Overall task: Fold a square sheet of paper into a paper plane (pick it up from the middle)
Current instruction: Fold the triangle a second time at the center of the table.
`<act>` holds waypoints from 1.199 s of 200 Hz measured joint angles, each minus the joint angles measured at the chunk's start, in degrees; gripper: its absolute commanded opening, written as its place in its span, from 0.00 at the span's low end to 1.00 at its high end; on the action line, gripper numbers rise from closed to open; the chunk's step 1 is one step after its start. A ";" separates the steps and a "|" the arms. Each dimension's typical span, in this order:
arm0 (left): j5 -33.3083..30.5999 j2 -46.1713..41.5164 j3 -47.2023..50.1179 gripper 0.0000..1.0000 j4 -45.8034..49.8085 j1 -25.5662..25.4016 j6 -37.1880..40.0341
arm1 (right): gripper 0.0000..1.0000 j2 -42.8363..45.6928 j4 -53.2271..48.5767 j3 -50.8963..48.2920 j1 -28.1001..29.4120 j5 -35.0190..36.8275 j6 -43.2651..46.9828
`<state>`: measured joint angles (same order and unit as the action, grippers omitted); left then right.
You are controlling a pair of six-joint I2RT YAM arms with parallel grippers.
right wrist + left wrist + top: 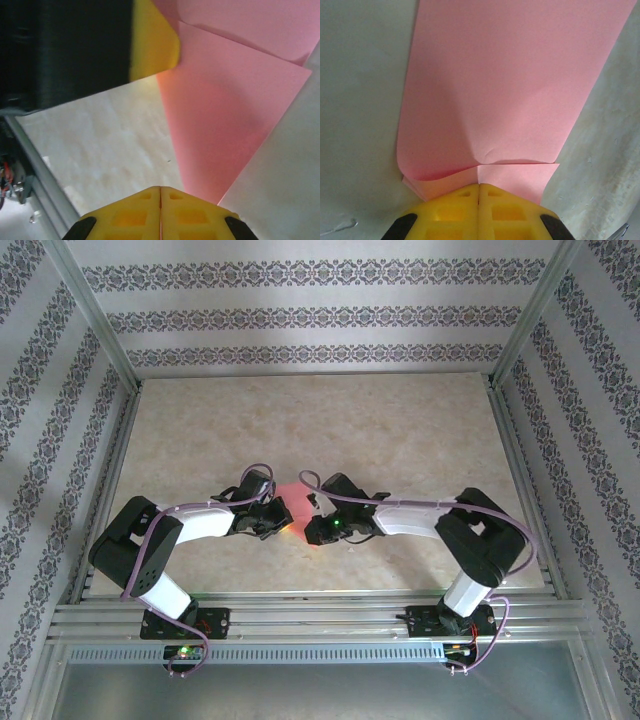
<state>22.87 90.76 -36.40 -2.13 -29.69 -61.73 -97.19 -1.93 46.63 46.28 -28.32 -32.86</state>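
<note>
The square sheet of paper [291,496] is salmon pink and partly folded, and it lies with its near edge between the two grippers on the near middle of the table. In the left wrist view the paper [510,85] bends into layers. My left gripper [479,185] is shut on its near edge, where a short crease runs up from the tips. In the right wrist view the paper [225,115] narrows down to my right gripper [160,188], which is shut on that corner. A yellow fingertip [152,40] of the left gripper holds the far side. From above, the left gripper [283,522] and the right gripper [309,528] nearly touch.
The beige marbled table [330,420] stretches out behind the grippers. Aluminium frame rails [300,615] run along its near edge and sides. Patterned walls [300,310] enclose the back and both sides.
</note>
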 measured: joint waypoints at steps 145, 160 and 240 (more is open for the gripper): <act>-1.81 -4.87 -0.09 0.10 1.25 -5.03 1.75 | 0.06 -4.42 0.00 1.40 0.00 0.59 -0.50; -2.08 -4.81 0.00 0.09 1.05 -6.23 1.66 | 0.06 -4.46 -0.02 1.46 0.00 0.57 -0.92; -4.17 -1.86 1.03 0.08 -0.31 -7.02 2.80 | 0.06 -4.55 -0.11 1.55 0.00 0.57 -1.75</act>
<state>18.70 88.90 -35.38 -2.44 -36.71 -58.94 -101.73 -2.04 48.18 46.28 -27.75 -34.61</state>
